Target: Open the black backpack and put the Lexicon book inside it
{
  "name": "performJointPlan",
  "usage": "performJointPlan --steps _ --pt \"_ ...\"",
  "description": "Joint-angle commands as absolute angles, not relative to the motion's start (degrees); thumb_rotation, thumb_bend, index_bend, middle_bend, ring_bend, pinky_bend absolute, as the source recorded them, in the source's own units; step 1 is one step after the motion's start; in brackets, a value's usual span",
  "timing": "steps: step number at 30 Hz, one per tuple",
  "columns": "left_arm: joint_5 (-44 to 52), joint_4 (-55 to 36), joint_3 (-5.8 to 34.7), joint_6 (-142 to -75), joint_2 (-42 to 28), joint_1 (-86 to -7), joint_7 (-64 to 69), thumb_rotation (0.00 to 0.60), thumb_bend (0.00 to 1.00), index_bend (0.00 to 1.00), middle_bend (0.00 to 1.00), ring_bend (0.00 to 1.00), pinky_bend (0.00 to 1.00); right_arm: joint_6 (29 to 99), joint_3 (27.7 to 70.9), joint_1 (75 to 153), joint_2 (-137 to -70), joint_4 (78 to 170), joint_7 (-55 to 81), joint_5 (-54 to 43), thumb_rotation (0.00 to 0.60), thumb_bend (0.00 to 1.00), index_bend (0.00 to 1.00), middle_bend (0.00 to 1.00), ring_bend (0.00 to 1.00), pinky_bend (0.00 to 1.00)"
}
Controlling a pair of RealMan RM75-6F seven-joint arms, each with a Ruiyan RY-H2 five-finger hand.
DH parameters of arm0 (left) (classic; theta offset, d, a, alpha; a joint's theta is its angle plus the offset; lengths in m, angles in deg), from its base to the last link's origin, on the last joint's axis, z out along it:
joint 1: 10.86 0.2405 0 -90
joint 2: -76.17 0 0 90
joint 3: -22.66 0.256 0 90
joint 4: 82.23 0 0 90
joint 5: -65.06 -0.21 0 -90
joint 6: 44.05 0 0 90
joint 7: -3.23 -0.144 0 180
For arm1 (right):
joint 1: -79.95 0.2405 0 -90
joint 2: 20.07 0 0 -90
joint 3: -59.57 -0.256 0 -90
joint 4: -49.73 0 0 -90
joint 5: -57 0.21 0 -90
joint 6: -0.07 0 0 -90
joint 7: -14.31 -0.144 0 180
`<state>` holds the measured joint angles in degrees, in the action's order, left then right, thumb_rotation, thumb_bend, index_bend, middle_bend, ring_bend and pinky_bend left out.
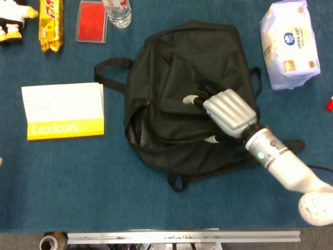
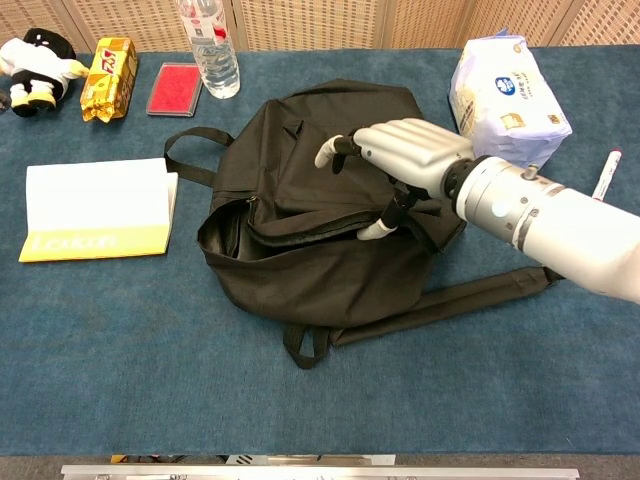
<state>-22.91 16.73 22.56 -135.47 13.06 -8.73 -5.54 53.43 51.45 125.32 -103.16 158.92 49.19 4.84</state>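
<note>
- The right hand (image 2: 405, 150) is open at the black backpack (image 2: 310, 260) flap, thumb under its edge.
- The Lexicon book (image 2: 95, 208) is lying left of the backpack, untouched.

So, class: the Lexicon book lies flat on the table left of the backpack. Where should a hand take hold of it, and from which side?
Probably the Lexicon book at its right edge, the side facing the black backpack. It lies flat, so fingers must slide under an edge; page edges show there, and that side has open cloth beside it. The left hand is barely in view, while the right hand rests on the backpack.
</note>
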Motion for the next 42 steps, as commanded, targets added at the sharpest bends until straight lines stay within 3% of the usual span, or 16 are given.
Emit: performJointPlan --steps 1,4,6,8,11,17,26,34,42 --pt "-22.8 16.6 22.4 -135.5 13.1 -8.7 -5.5 0.6 0.14 0.21 0.2 0.12 0.15 52.5 51.6 125.8 -101.3 159.5 47.8 5.6 0.6 0.12 0.23 0.28 0.12 0.26" --pt "-22.6 16.5 22.3 -135.3 13.0 -8.9 -5.4 0.6 0.14 0.21 0.2 0.12 0.15 53.2 51.3 126.0 -101.7 158.3 46.7 4.9 0.6 0.14 0.23 0.29 0.13 0.27" --pt "-22.6 16.6 22.2 -135.3 13.1 -8.9 -5.4 0.6 0.14 0.21 0.2 0.12 0.15 53.4 51.1 126.4 -102.3 157.7 46.1 4.7 0.6 0.23 0.24 0.32 0.18 0.31" --pt "-22.8 16.6 22.2 -135.6 13.1 -8.8 -5.3 0.6 0.14 0.21 0.2 0.12 0.15 53.7 51.1 126.8 -102.9 157.1 46.4 4.4 0.6 0.44 0.35 0.39 0.29 0.43" --pt "-22.8 16.5 22.1 -135.9 13.1 -8.7 -5.0 0.6 0.14 0.21 0.2 0.12 0.15 53.3 51.4 127.9 -103.4 156.1 47.0 5.2 0.6 0.62 0.49 0.49 0.42 0.6" --pt "-22.6 15.9 21.9 -135.8 13.5 -8.8 -4.5 0.6 0.14 0.21 0.2 0.12 0.15 54.0 51.4 128.9 -102.7 154.5 47.8 7.4 0.6 0.87 0.69 0.64 0.59 0.78" --pt "-24.1 15.4 21.4 -134.8 14.7 -10.2 -4.1 0.6 0.14 0.21 0.2 0.12 0.15 56.4 51.7 128.5 -99.1 153.8 48.5 9.4 0.6 0.91 0.72 0.66 0.61 0.82" --pt "-24.9 15.4 21.1 -133.7 14.9 -11.7 -4.4 0.6 0.14 0.21 0.19 0.12 0.15 56.6 54.9 128.6 -94.9 153.1 52.6 12.0 0.6 0.91 0.73 0.67 0.61 0.82" --pt "-27.1 14.1 22.0 -130.8 13.3 -13.8 -4.9 0.6 0.14 0.21 0.19 0.12 0.15 59.5 54.1 127.8 -96.4 151.9 50.7 10.1 0.6 0.9 0.73 0.67 0.61 0.82"
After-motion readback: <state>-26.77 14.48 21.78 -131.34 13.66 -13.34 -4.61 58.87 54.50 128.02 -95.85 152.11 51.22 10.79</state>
